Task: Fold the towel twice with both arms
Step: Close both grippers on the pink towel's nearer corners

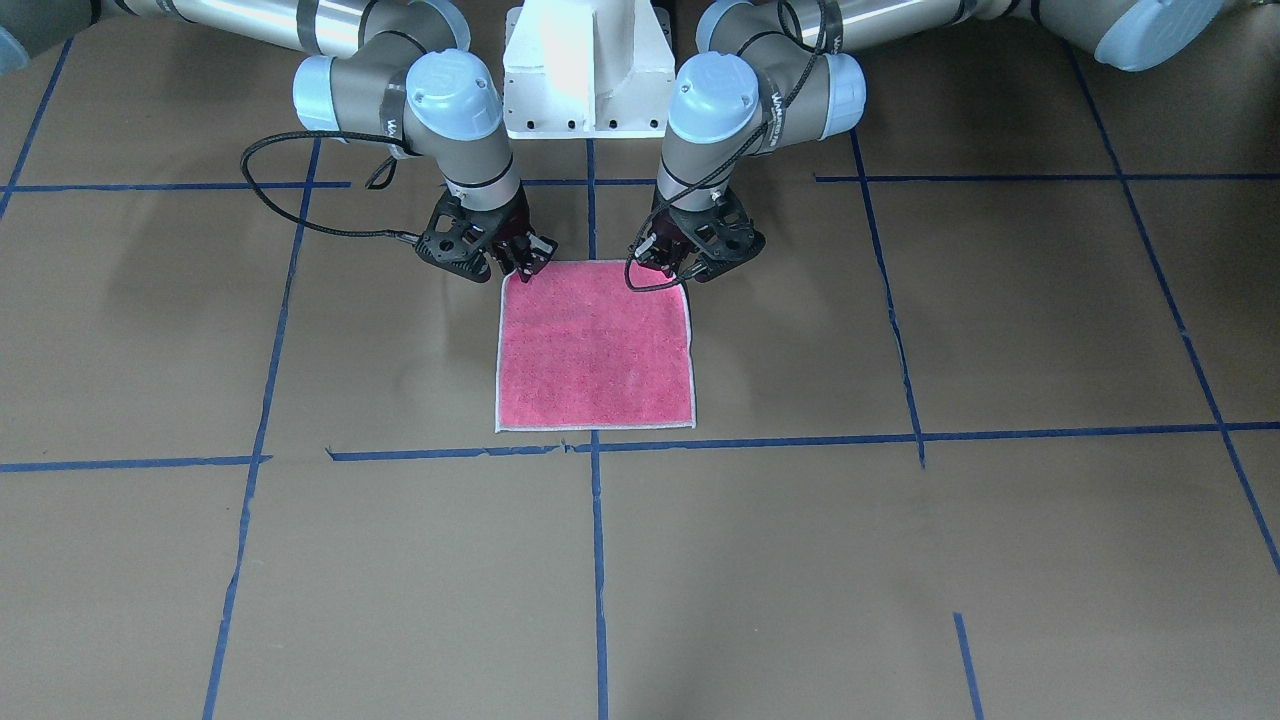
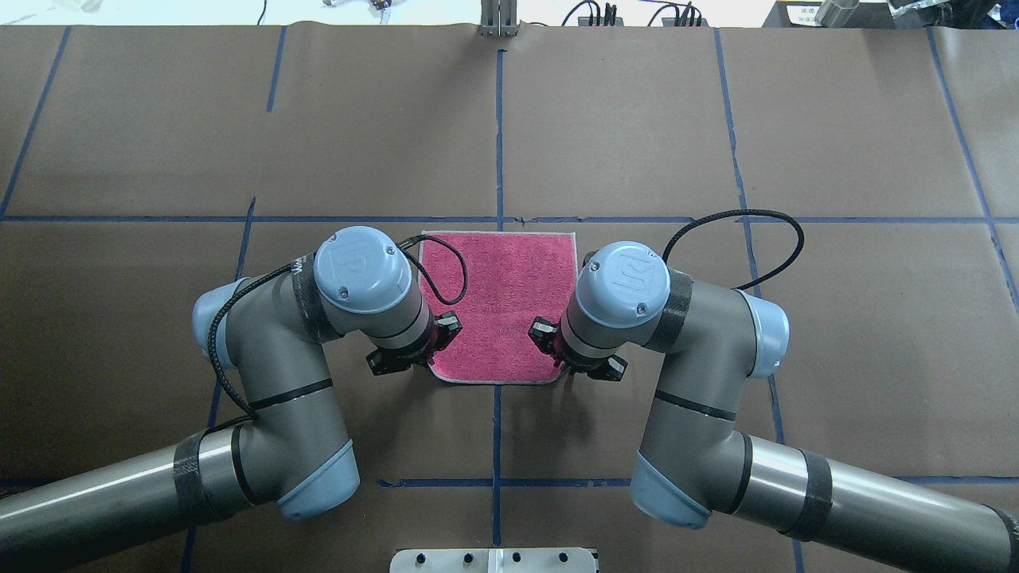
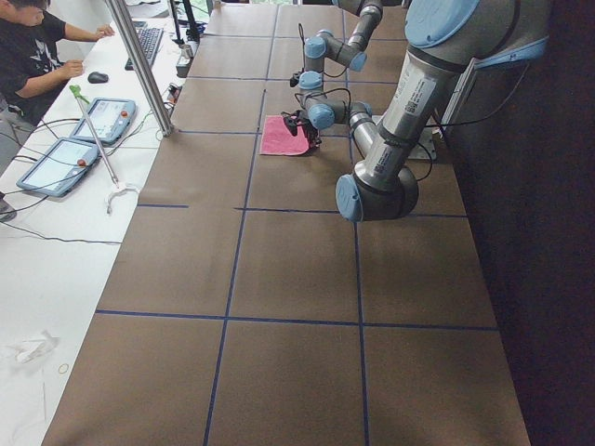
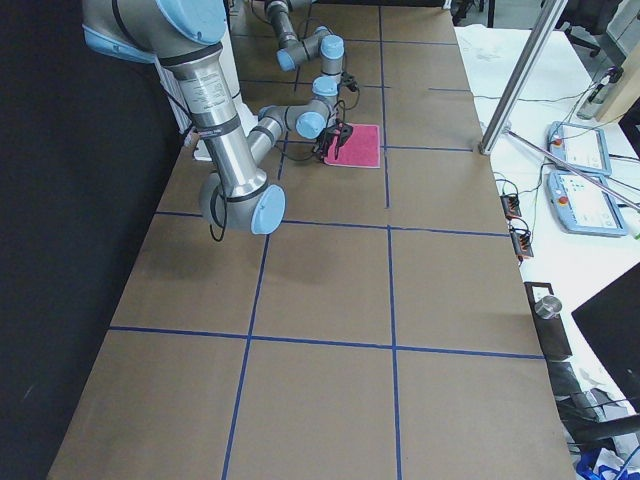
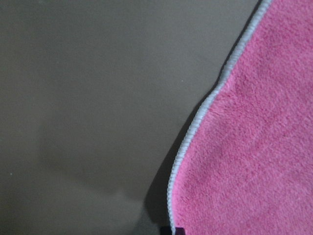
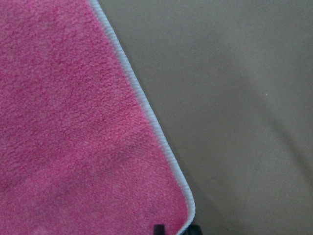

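Left tool (image 1: pixel 684 270) and right tool (image 1: pixel 524 264) sit at the towel's (image 1: pixel 595 345) robot-side corners on the brown-papered table (image 1: pixel 900 560); whether pinching, cannot tell.

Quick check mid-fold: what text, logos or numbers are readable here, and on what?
"UR": logo on left arm's cap and right arm's cap.
"WA...": white print on right arm's black band, the rest cut off; the print on left arm's band is blurred.
Towel: no text.
Tablets: too small to read.
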